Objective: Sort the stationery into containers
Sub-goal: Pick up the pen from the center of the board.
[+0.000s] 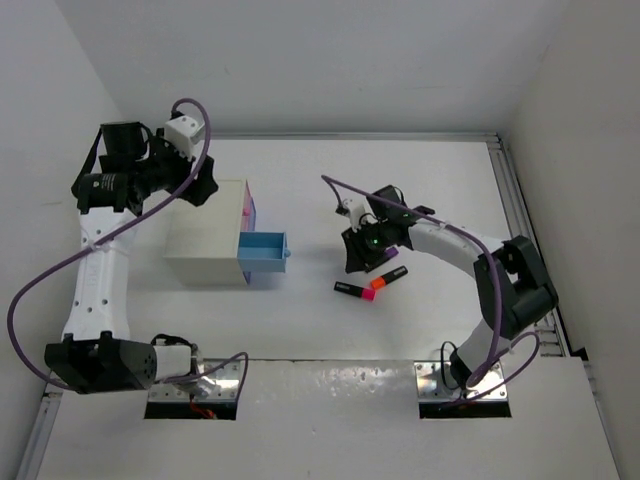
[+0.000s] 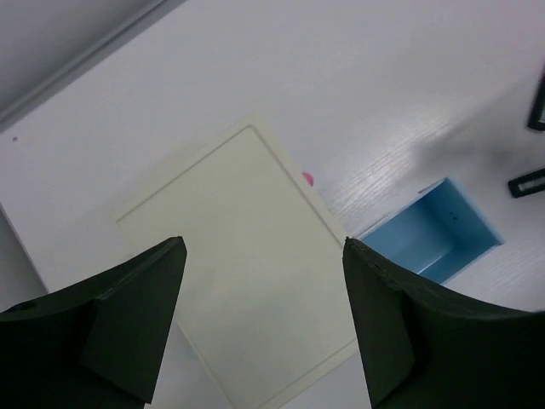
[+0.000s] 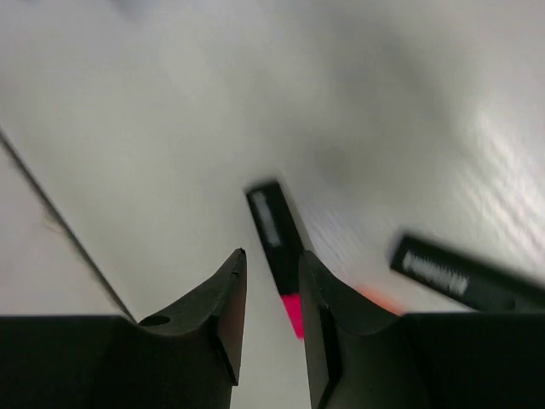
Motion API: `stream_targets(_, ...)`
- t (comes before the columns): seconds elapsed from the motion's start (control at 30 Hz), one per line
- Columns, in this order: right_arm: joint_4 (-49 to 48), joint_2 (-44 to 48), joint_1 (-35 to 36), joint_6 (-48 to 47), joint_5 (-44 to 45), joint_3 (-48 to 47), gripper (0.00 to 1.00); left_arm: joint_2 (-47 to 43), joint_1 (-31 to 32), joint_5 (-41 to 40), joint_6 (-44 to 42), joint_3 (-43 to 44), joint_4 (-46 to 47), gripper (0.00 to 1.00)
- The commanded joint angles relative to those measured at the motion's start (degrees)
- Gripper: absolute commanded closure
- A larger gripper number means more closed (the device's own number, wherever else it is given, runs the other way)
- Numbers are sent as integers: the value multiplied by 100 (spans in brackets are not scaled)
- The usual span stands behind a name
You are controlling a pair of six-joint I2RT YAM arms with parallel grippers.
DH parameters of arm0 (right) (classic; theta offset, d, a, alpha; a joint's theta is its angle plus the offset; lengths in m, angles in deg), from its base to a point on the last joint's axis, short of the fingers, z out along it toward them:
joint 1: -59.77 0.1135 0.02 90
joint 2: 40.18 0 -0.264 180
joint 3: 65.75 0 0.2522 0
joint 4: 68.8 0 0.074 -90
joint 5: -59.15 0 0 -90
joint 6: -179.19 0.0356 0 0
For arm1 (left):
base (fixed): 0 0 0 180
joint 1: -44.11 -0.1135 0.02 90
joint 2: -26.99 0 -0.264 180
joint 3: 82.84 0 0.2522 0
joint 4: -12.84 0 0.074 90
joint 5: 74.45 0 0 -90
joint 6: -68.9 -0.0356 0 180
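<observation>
Two short black highlighters lie on the white table right of centre. One is pink-capped, the other orange-capped, with a purple bit beside it. My right gripper hangs just above them, open by a narrow gap and holding nothing. The pink-capped highlighter lies on the table below its right fingertip. The white cabinet has one light blue drawer pulled out, with pink drawers beside it. My left gripper is wide open over the cabinet's top.
White walls close off the back and both sides. A metal rail runs along the table's right edge. The arm bases stand at the near edge. Purple cables loop over both arms.
</observation>
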Motion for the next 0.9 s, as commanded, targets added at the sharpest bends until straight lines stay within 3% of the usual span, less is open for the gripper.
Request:
stream_targets(0.0, 559, 59, 128, -1152, 980, 251, 70, -258, 344, 326, -8, -59, 348, 19)
stream_targets(0.43, 401, -425, 989, -1469, 1929, 225, 56, -918, 1012, -227, 97, -667, 761, 15)
stream_targets(0.63, 384, -732, 1174, -1609, 2132, 155, 56, -997, 1144, -254, 115, -807, 806, 6)
stream_targets(0.8, 366, -987, 1236, -1750, 2361, 111, 62, -1129, 1337, -289, -78, -992, 911, 4)
stream_targets(0.83, 375, -1039, 1227, -1750, 2369, 111, 66, -1155, 1390, -272, -131, -1019, 911, 5)
stream_targets(0.87, 384, -1049, 1218, -1742, 2361, 102, 77, -1216, 1443, -228, -305, -1045, 885, 6)
